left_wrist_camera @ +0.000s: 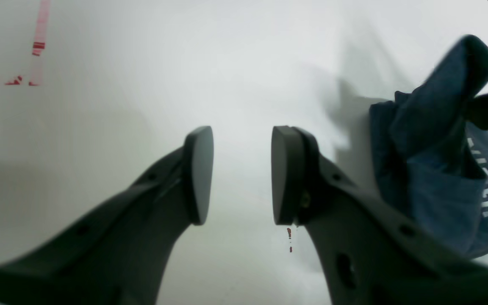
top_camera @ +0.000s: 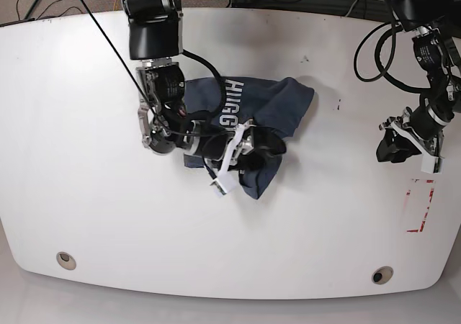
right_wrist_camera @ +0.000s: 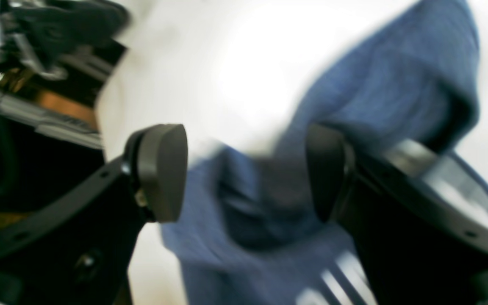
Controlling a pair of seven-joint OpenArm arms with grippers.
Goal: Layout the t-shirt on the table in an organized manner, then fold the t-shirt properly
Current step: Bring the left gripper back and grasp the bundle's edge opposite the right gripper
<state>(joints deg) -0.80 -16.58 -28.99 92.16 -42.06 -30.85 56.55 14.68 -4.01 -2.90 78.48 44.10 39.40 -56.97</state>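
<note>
White glossy table [top_camera: 86, 158] spreads under both arms. Crumpled blue t-shirt [top_camera: 266, 108] lies bunched directly beneath the right gripper [right_wrist_camera: 246, 173], whose jaws stand wide above the cloth without clamping it. Well off to the shirt's side, the left gripper [left_wrist_camera: 242, 176] hovers part-open over bare tabletop, holding nothing.
</note>
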